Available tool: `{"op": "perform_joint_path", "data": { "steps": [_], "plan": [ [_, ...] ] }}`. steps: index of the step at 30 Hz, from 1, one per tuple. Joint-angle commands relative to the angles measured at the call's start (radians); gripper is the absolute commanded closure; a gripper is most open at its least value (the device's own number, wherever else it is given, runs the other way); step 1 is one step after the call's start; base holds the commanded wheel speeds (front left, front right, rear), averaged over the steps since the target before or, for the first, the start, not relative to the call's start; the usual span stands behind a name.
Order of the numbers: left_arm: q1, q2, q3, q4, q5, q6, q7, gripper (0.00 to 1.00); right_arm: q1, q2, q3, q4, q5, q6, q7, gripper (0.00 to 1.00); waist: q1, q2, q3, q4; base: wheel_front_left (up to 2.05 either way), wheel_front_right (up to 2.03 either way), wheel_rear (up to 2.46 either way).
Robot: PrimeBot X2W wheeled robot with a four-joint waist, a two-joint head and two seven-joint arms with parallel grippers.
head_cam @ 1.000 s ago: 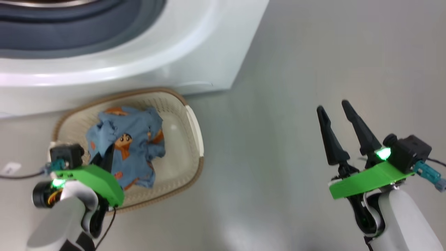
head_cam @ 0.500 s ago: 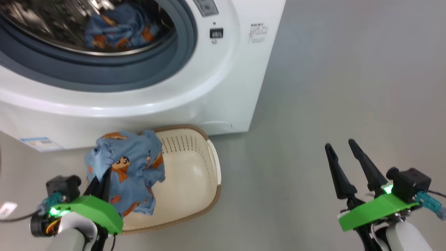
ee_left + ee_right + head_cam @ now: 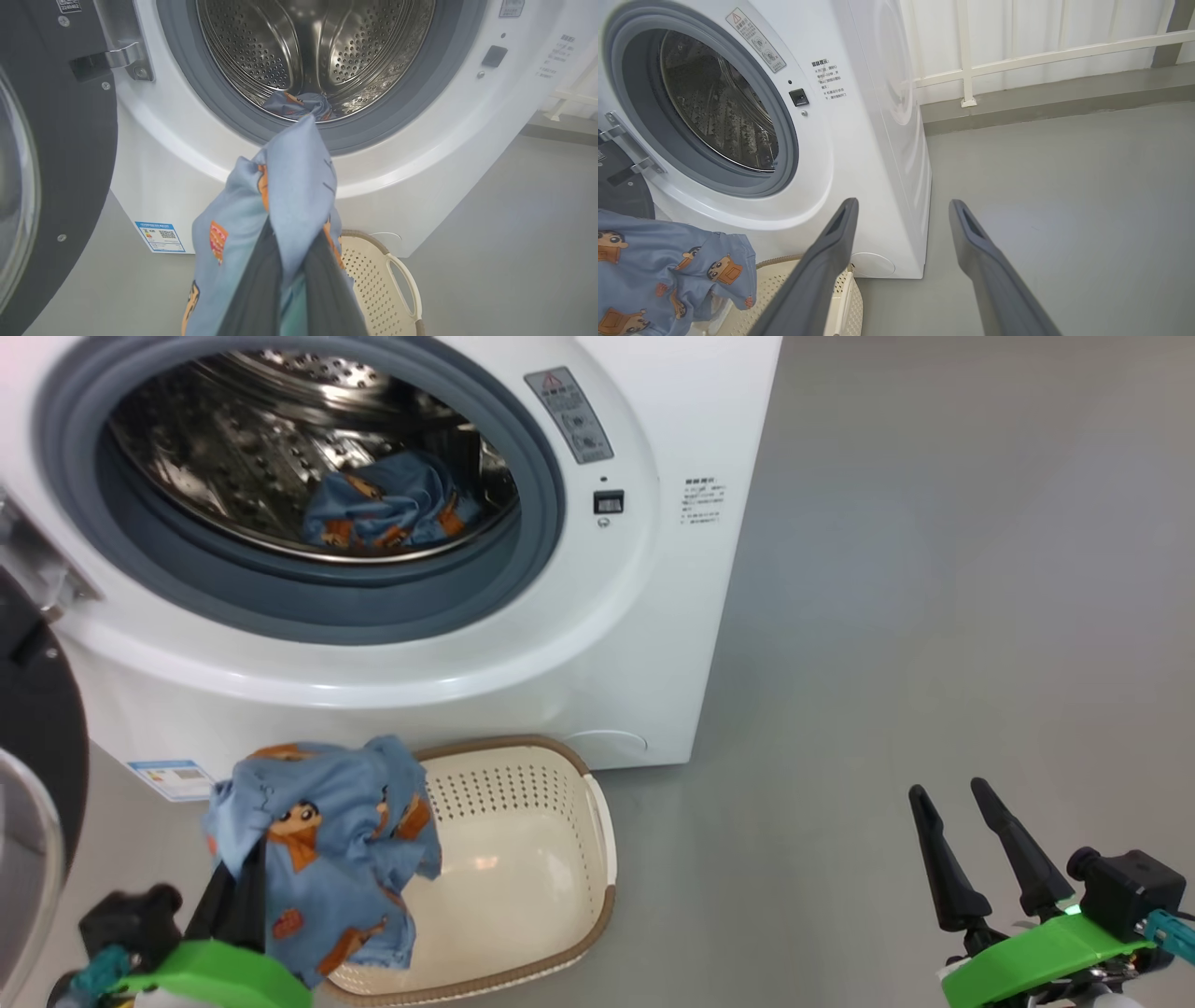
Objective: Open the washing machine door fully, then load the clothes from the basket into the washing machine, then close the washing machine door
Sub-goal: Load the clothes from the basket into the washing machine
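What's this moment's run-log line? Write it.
phase: loading | left gripper: shut on lifted garment | right gripper: open, empty | door: open | drum: second garment inside

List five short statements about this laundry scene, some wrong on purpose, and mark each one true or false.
1. The left tool is shut on a blue garment held up over the basket. True.
2. The right tool stands open with nothing between its fingers. True.
3. The basket is piled full of clothes. False: the part of its inside that shows is bare.
4. The washing machine door is swung open, and a second garment lies in the drum. True.
5. The right tool grips the basket's rim. False: it is apart from the basket, over the floor.
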Motion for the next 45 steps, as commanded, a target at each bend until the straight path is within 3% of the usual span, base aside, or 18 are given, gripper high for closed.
{"op": "perform_joint_path", "data": {
  "steps": [1,16,26,36,45],
  "plan": [
    [0.003,0.016,0.051,-0.044,0.018,-0.002,-0.01,1.0,0.006,-0.016,0.011,-0.026,0.01,0.002,-0.005,0.0,0.0,0.0,-0.016,0.012,0.0,0.0,0.0],
    [0.175,-0.051,0.166,-0.33,0.114,-0.002,-0.01,1.0,0.062,-0.029,-0.04,-0.037,0.012,0.002,-0.005,0.0,0.0,0.0,-0.054,0.054,0.0,0.0,0.0],
    [0.2,-0.079,0.178,-0.399,0.117,-0.002,-0.01,1.0,0.061,-0.029,-0.05,-0.046,0.01,0.002,-0.005,0.0,0.0,0.0,-0.036,0.058,0.0,0.0,0.0],
    [0.124,-0.076,0.175,-0.406,0.1,-0.002,-0.01,1.0,0.019,-0.012,-0.053,-0.059,0.003,0.002,-0.005,0.0,0.0,0.0,0.04,0.043,0.0,0.0,0.0],
    [-0.074,-0.039,0.162,-0.391,0.095,-0.002,-0.01,1.0,-0.06,0.015,-0.041,-0.065,-0.002,0.002,-0.005,0.0,0.0,0.0,0.159,0.013,0.0,0.0,0.0]
  ]
}}
